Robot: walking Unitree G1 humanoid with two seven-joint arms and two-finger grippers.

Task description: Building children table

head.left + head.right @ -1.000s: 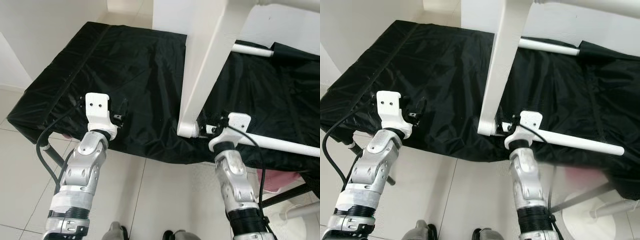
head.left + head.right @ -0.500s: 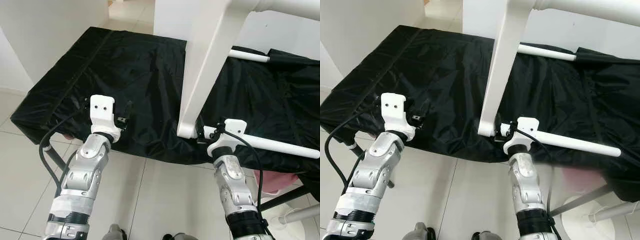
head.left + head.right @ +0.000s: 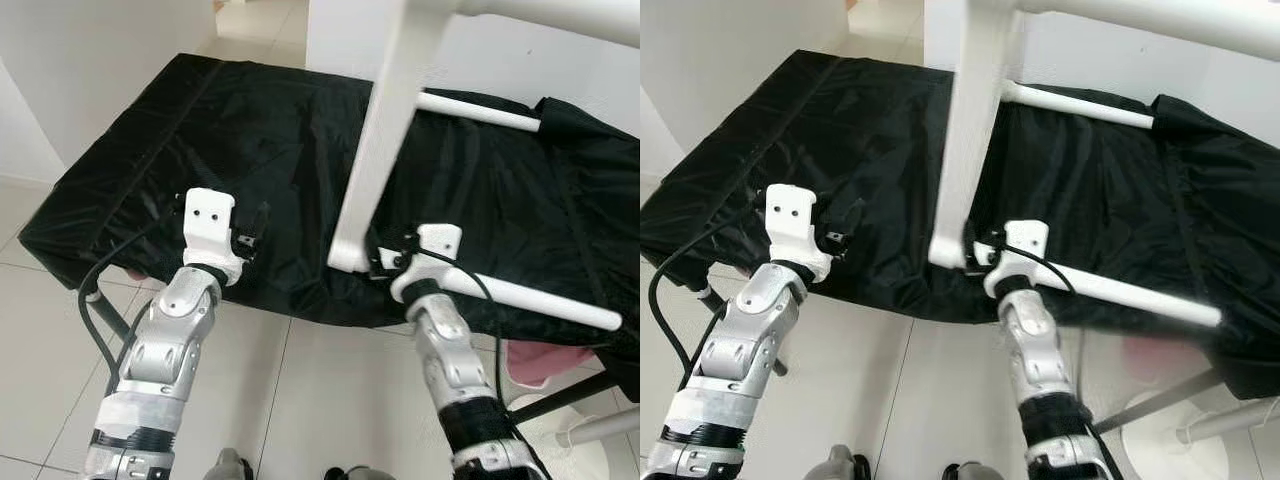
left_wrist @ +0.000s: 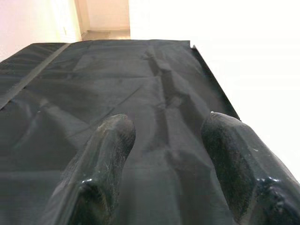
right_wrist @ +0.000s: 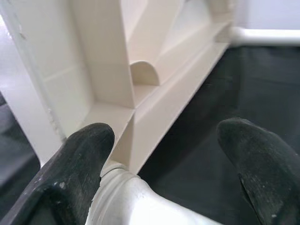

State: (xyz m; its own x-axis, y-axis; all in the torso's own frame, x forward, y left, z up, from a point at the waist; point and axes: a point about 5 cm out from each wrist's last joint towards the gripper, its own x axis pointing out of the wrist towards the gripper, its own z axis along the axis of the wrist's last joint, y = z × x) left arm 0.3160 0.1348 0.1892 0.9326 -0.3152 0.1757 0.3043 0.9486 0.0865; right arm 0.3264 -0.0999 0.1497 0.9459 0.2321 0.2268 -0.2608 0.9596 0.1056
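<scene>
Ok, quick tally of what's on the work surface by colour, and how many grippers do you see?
White table frame: 1
White round legs: 3, near, far and raised upper
Black cover: 1
Grippers: 2, left gripper and right gripper
Total: 7

A glossy black wrinkled fabric cover [image 3: 250,140] spreads under the plain white plastic table frame [image 3: 385,130] — cream-toned inside its ribs. Beside the cover, pale grey floor tiles [image 3: 40,340] with darker grout — and a pink patch [image 3: 545,362] below its edge.
</scene>
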